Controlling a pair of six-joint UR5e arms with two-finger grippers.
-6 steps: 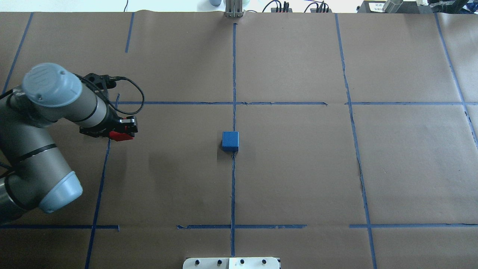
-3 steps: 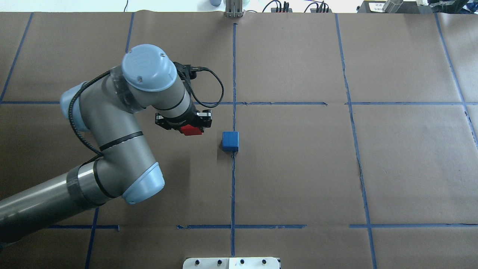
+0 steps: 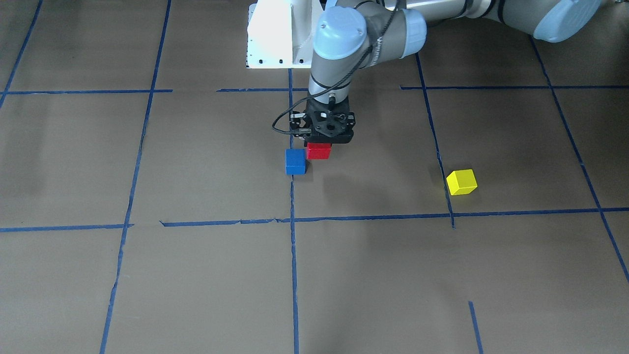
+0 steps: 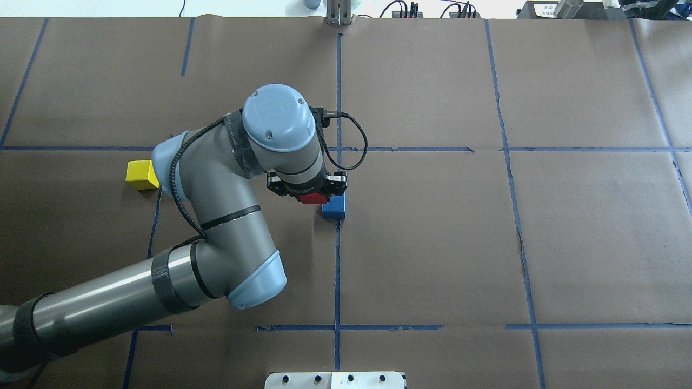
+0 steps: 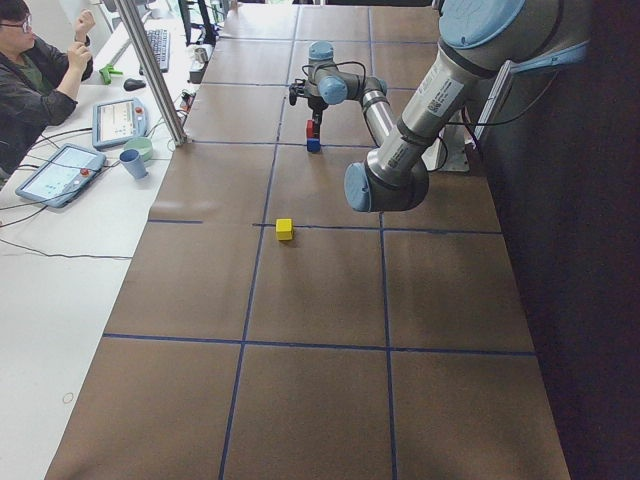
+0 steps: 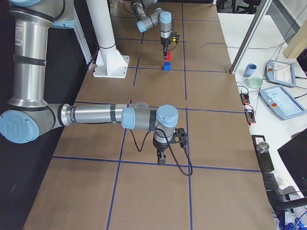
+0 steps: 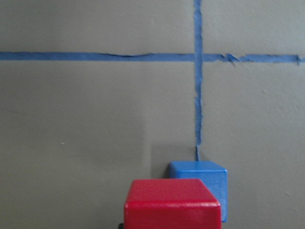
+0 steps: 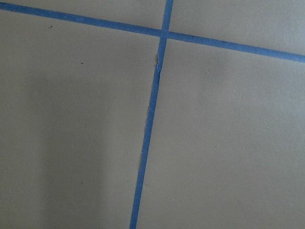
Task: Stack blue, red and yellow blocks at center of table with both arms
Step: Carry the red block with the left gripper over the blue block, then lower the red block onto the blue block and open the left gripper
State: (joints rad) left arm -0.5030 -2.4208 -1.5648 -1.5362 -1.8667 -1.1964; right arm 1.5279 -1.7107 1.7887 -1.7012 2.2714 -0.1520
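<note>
Brown-papered table (image 4: 432, 243): left claw (image 4: 309, 193) clamps the red block (image 4: 311, 199) aloft, and the blue block (image 4: 336, 208) sits just to its right, lower, not yet underneath. Right claw (image 6: 162, 158) is far off and empty, open or shut unreadable.

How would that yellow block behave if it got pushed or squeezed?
The yellow block probably slides rather than rolls: it is a cube resting on a flat face. Its crisp edges suggest it is stiff and would keep its shape when squeezed.

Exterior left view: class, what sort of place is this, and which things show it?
Likely a robotics lab: taped-grid table, operator beside control tablets, left gripper holding a red block.
</note>
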